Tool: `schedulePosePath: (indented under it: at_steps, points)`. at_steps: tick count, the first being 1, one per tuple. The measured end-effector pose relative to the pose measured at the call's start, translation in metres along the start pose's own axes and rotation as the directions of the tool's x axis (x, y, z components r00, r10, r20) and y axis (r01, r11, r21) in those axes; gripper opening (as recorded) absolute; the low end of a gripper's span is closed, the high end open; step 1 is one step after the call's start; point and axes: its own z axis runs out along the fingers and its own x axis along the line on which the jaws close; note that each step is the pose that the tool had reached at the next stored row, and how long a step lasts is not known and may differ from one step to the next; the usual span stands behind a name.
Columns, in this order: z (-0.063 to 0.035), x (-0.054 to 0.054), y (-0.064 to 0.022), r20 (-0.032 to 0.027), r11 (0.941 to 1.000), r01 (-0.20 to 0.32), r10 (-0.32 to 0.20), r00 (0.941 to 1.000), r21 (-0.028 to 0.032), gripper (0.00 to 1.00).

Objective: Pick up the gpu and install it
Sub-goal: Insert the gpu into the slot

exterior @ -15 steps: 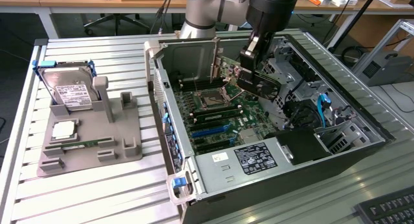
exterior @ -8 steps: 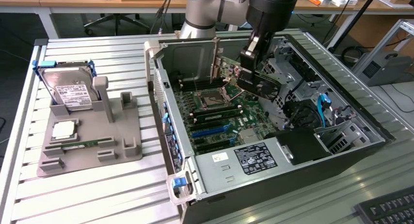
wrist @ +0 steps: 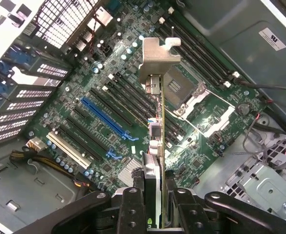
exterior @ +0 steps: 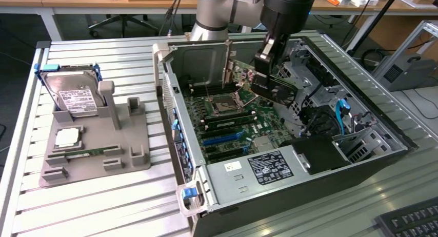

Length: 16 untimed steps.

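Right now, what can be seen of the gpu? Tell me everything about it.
The gpu is a thin flat card with a black face. From the wrist view it is seen edge-on. A silver metal bracket, bent over at its tip, caps its far end. The hand is closed on it, with a finger against each face, and holds it tilted above the motherboard inside the open computer case. It appears not yet seated in any slot, and only the hand visibly touches it.

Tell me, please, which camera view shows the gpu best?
The exterior view: the gpu hangs in the gripper over the motherboard, its broad dark side showing. The wrist view shows it edge-on: a thin board edge and the silver bracket, clamped between the fingers.
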Motion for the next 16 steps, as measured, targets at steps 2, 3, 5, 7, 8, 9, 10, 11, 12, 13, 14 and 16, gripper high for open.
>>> schedulePosePath:
  at_steps: [2,3,5,7,8,9,10,11,12,13,14,16]
  points:
    - [0.0000,0.0000,0.0000,0.0000,1.0000,0.007,-0.007,1.0000,0.0004,0.27]
    - [0.0000,0.0000,0.0000,0.0000,1.0000,0.009,-0.009,1.0000,0.0005,0.27]
    - [0.0000,0.0000,0.0000,0.0001,0.9999,0.016,-0.016,0.9999,0.0008,0.27]
    - [0.0000,0.0000,0.0000,0.0003,0.9997,0.023,-0.023,0.9997,0.0010,0.27]
    - [0.0000,0.0000,0.0000,0.0005,0.9996,0.027,-0.027,0.9996,0.0011,0.27]
    - [0.0000,0.0000,0.0000,0.0005,0.9995,0.031,-0.031,0.9995,0.0012,0.27]
    - [0.0000,0.0000,0.0000,0.0005,0.9994,0.034,-0.034,0.9994,0.0014,0.27]
    - [0.0000,0.0000,0.0000,0.0006,0.9993,0.037,-0.037,0.9993,0.0015,0.27]
    - [0.0000,0.0000,0.0000,0.0007,0.9992,0.040,-0.040,0.9992,0.0016,0.27]
    - [0.0000,0.0000,0.0000,0.0008,0.9991,0.043,-0.043,0.9991,0.0017,0.27]
    - [0.0000,0.0000,0.0000,0.0008,0.9990,0.045,-0.045,0.9990,0.0018,0.27]
    - [0.0001,-0.0001,0.0000,0.0010,0.9988,0.050,-0.050,0.9988,0.0019,0.27]
